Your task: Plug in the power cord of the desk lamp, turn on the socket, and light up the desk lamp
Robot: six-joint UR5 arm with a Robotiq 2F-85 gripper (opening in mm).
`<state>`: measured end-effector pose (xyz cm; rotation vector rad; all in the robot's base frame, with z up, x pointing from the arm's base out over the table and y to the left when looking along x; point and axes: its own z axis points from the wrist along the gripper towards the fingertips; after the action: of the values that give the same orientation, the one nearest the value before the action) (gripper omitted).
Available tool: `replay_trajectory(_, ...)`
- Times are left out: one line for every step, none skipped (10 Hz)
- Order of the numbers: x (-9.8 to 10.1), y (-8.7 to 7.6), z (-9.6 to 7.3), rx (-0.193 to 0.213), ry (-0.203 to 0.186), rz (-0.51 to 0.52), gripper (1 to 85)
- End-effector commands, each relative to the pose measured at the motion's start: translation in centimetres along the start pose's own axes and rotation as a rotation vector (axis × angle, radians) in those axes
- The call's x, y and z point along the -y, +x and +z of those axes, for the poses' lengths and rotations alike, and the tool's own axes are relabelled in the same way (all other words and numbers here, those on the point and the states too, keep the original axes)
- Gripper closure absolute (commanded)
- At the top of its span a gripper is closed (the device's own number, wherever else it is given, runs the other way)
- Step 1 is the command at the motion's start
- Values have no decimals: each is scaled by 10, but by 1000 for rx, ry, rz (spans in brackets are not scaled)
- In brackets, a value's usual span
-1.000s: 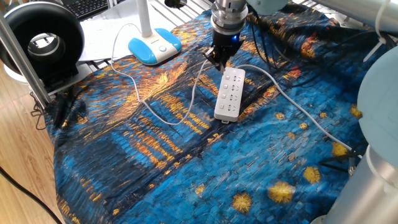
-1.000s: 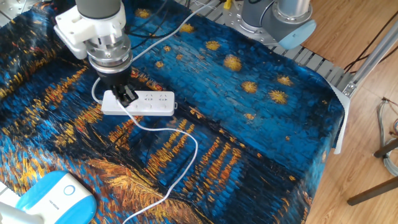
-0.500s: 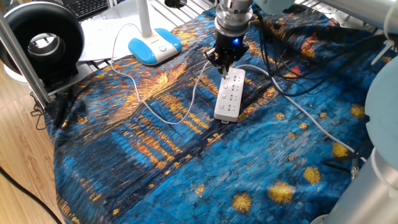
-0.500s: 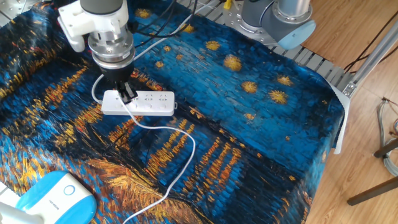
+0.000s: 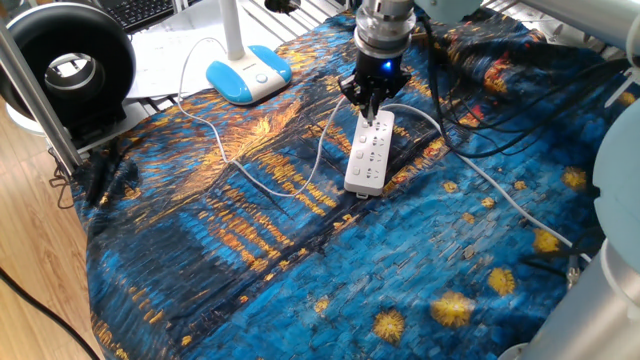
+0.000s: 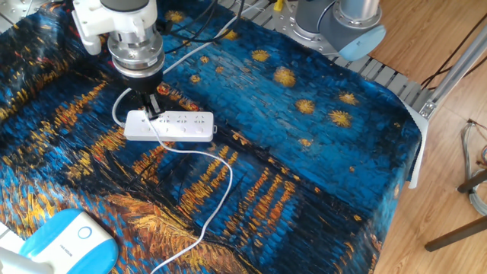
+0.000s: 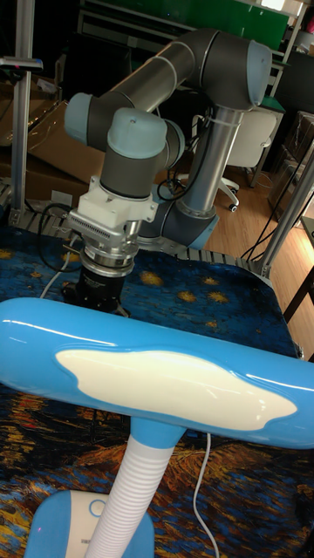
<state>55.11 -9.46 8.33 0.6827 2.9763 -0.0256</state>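
The socket (image 5: pixel 368 152) (image 6: pixel 170 125), a white power strip, lies flat on the blue patterned cloth. My gripper (image 5: pixel 372 101) (image 6: pixel 151 109) points straight down over its far end, shut on the small white plug of the power cord (image 5: pixel 262 184) (image 6: pixel 221 190). The plug sits at or just above the end outlet; I cannot tell whether it is seated. The thin cord loops back across the cloth to the desk lamp (image 5: pixel 248 72) (image 6: pixel 65 239). In the tall view the lamp's blue-and-white head (image 7: pixel 157 370) hides the fingers, and its look does not show whether it is lit.
The socket's thick white cable (image 5: pixel 478 172) trails off to the right. Black cables (image 5: pixel 455 100) lie behind the gripper. A black ring-shaped device (image 5: pixel 68 62) stands at the far left beside a metal post. The robot's base (image 6: pixel 341 21) sits at the table's edge.
The gripper has carried the plug slightly sideways over the socket's end. The cord's loop on the cloth has shifted with it.
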Motion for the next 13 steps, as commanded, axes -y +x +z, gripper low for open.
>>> replay_trajectory(0, -4, 1, 9, -16, 58, 843)
replay_trajectory(3, -8, 5, 15, -9, 66, 843)
replay_trajectory(4, -6, 9, -5, -10, 92, 843)
replay_trajectory(20, -7, 11, -3, 51, 88, 843)
replay_trajectory(26, -10, 13, 9, 58, 82, 843)
replay_trajectory(22, -12, 15, 12, 38, 80, 843)
replay_trajectory(19, -12, 15, 10, 30, 82, 843)
replay_trajectory(16, -12, 15, 8, 26, 89, 843)
replay_trajectory(16, -13, 15, 10, 30, 88, 843)
replay_trajectory(15, -14, 17, 12, 31, 88, 843)
replay_trajectory(15, -15, 18, 14, 35, 86, 843)
replay_trajectory(16, -16, 18, 16, 41, 81, 843)
replay_trajectory(17, -16, 17, 16, 45, 81, 843)
